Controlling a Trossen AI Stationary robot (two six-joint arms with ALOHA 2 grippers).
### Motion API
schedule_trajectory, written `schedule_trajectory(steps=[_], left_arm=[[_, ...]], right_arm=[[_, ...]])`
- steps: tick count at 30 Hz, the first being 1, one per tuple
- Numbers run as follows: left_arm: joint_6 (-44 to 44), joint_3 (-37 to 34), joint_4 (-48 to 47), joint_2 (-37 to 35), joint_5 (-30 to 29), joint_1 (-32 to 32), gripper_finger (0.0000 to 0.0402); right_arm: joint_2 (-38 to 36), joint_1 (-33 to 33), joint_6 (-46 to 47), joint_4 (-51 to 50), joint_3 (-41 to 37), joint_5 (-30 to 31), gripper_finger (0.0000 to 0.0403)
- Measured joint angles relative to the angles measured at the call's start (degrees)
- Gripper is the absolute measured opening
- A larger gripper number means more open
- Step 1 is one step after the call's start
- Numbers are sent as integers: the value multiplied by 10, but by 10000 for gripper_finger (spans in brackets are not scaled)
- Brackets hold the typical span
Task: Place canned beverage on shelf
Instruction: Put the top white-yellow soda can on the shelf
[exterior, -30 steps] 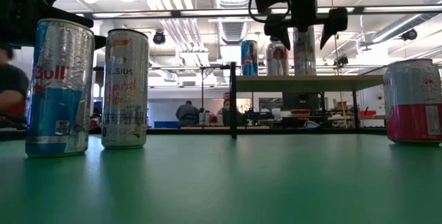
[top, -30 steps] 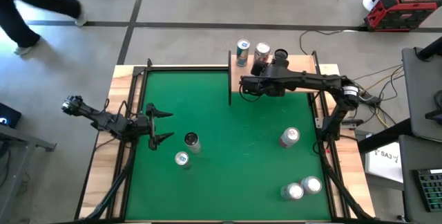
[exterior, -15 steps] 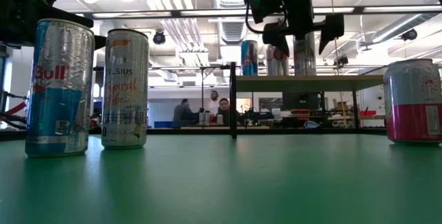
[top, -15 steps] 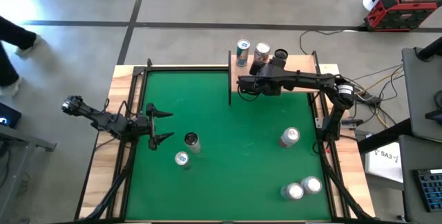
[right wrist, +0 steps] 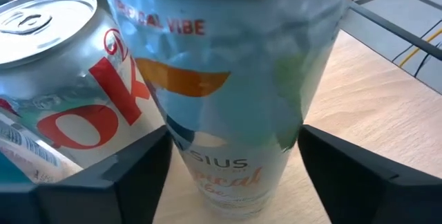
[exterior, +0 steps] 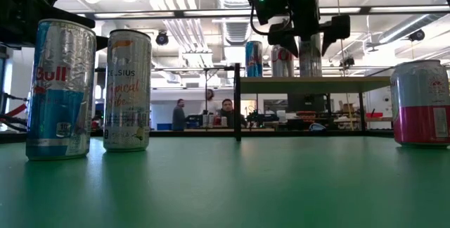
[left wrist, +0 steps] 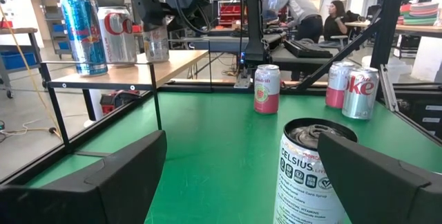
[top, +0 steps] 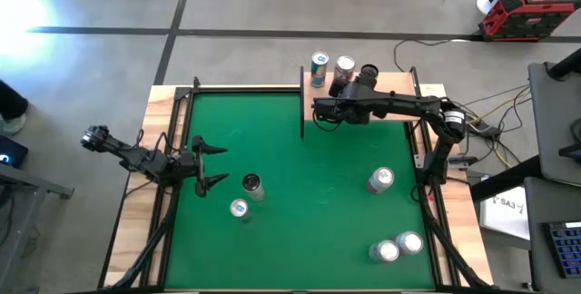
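The pale-wood shelf [top: 386, 103] stands at the table's far edge. On it stand a blue Red Bull can [top: 319, 68], a Coke can [top: 344, 67] and a Celsius can [exterior: 309, 55], each on its base. My right gripper [exterior: 309, 36] is closing on the Celsius can just above the shelf. Its fingers stand on either side of the Celsius can's [right wrist: 235, 92] upper part, touching it. In the high view the gripper [top: 320, 112] hides most of that can. My left gripper [top: 211, 165] waits open and empty at the table's left, well above the felt.
On the green felt a Celsius can [top: 251, 184] and a Red Bull can [top: 239, 209] stand just right of my left gripper. A pink can [top: 381, 180] stands at mid right, and two cans [top: 399, 247] stand at the near right. Black shelf posts [exterior: 238, 101] rise at the far edge.
My right gripper has sunk a little at the Celsius can on the shelf and tipped slightly, closing on the can. The can stands still. A person in the room behind has walked off.
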Motion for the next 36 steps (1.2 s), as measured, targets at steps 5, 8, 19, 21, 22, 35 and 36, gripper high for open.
schedule_trajectory(steps=[5,8,19,21,22,35,36], left_arm=[[0,0,0,0,0,0,361],[0,0,0,0,0,0,361],[0,0,0,0,0,0,361],[0,0,0,0,0,0,361],[0,0,0,0,0,0,361],[0,0,0,0,0,0,361],[0,0,0,0,0,0,361]], right_arm=[[0,0,-8,1,0,2,252],[0,0,-10,1,0,2,234],[0,3,-48,1,0,10,235],[0,5,-52,1,0,12,235],[-1,5,-53,1,0,12,235],[-5,5,-28,1,0,-1,247],[-5,5,-30,2,0,-1,253]])
